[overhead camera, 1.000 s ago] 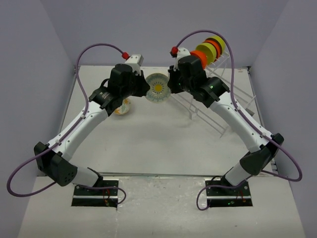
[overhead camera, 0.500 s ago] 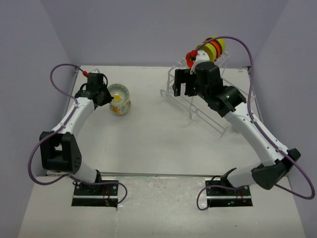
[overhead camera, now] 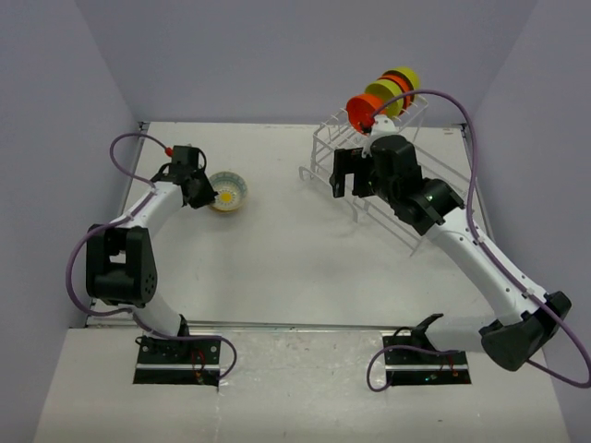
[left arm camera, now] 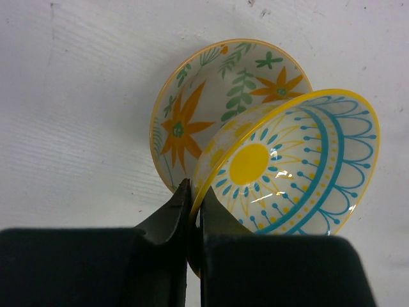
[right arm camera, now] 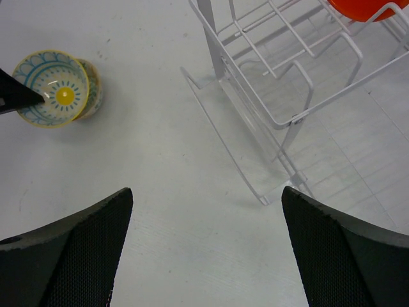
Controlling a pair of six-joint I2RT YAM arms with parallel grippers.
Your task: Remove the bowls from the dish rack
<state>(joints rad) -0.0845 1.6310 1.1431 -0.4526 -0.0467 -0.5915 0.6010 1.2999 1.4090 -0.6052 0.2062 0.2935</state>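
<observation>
Upper left: left tool (left arm camera: 193,211) pinches blue-patterned bowl (left arm camera: 287,166) by its rim, tilted, mouth upward, over floral bowl (left arm camera: 192,102); right tool (right arm camera: 206,192) gapes wide near dish rack (right arm camera: 294,119).

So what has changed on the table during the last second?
The left gripper carried the blue-rimmed bowl from the middle to the left, down to the orange-flowered bowl, still gripping its rim. The right gripper let it go, opened and drew back to the dish rack. The plain bowls on the rack stayed.
</observation>
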